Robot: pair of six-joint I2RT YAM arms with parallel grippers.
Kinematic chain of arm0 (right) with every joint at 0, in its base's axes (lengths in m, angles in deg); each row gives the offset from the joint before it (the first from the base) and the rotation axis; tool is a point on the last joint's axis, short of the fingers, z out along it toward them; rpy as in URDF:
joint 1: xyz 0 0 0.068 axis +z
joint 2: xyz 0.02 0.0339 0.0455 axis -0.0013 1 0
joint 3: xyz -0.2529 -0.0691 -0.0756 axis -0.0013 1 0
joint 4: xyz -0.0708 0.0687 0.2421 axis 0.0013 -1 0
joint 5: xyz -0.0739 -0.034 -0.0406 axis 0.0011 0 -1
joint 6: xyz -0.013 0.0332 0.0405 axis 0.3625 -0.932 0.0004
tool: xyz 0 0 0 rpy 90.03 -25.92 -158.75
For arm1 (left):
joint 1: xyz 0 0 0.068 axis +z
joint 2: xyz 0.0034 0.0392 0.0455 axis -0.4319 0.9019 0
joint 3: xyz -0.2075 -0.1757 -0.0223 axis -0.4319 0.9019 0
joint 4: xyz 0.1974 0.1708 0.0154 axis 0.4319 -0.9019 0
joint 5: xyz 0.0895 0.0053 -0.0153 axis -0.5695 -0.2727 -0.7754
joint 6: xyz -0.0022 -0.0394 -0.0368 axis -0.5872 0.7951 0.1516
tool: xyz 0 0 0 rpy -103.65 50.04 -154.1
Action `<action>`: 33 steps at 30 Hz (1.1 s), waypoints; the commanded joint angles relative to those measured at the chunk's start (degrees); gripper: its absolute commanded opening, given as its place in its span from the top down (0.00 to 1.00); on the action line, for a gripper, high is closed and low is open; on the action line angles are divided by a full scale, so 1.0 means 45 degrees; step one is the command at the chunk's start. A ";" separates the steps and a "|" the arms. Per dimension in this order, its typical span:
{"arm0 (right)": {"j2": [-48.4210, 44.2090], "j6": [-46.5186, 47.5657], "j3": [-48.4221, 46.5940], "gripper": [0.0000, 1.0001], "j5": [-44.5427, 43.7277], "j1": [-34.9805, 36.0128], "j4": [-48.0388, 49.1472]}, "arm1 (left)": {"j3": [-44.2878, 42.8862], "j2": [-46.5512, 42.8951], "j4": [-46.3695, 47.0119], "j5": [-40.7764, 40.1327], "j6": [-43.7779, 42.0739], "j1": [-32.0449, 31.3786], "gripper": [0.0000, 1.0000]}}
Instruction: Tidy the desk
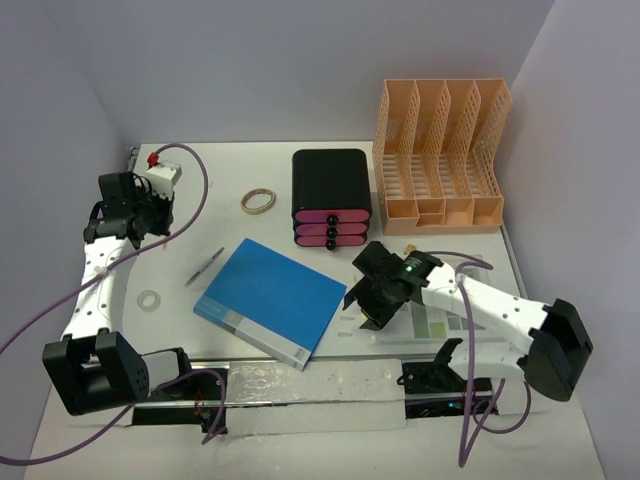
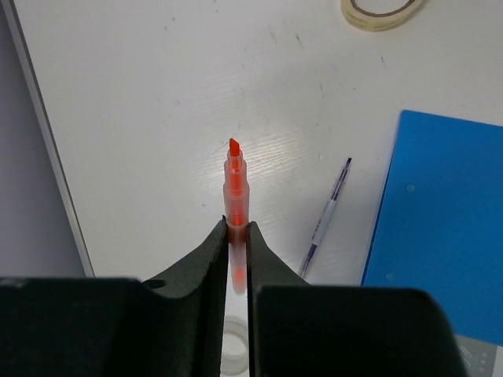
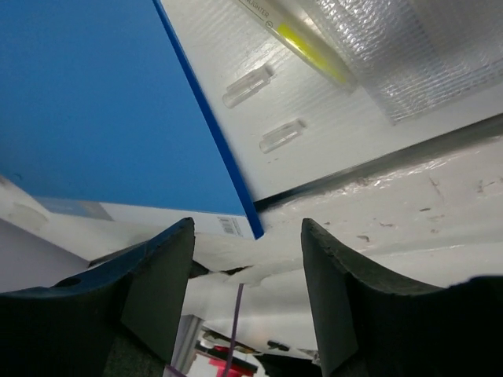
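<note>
The desk (image 1: 250, 175) is a large white tabletop; its metal rail (image 2: 47, 141) runs along the left edge. My left gripper (image 1: 150, 212) is raised above the desk's left side. In the left wrist view it (image 2: 237, 228) is shut on an uncapped orange highlighter (image 2: 234, 184), whose tip points away from the fingers. My right gripper (image 1: 362, 305) is open and empty over the right edge of a blue notebook (image 1: 270, 300). In the right wrist view its jaws (image 3: 247, 228) stand wide apart over the notebook's corner (image 3: 94, 102).
A pen (image 1: 204, 267) lies left of the notebook, with a small white tape roll (image 1: 149, 300) nearby and a tape ring (image 1: 259, 201) farther back. A black box with pink drawers (image 1: 331, 195) and an orange file rack (image 1: 440, 155) stand at the back. A yellow highlighter (image 3: 306, 43) and two clear caps (image 3: 247, 85) lie beside the notebook.
</note>
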 commanded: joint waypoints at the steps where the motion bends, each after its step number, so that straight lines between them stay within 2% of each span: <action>1: 0.1306 -0.0911 -0.0802 0.41 0.0911 0.0438 0.0272 | 0.0422 -0.0062 0.1476 0.1244 -0.0169 -0.0054 1.00; 7: 0.2939 -0.0641 -0.0841 0.41 0.1126 0.0754 0.0583 | 0.0973 -0.0089 0.1931 0.1438 -0.0298 -0.0071 1.00; 11: 0.3015 -0.1082 -0.0138 0.43 0.1346 0.0746 0.1635 | 0.1161 -0.0097 0.1786 0.1644 -0.0597 -0.0063 1.00; 23: 0.4092 -0.0472 0.0036 0.44 0.1027 0.0521 0.2055 | 0.1237 0.0028 0.1681 0.2036 -0.0601 -0.0052 1.00; 27: 0.3783 -0.0558 0.0160 0.47 0.0863 0.0500 0.2000 | 0.1450 0.0044 0.1992 0.1597 -0.0641 -0.0051 1.00; 33: 0.3365 -0.0922 0.0808 0.48 0.0624 0.0461 0.2191 | 0.1367 0.0138 0.1927 0.1887 -0.0564 -0.0051 1.00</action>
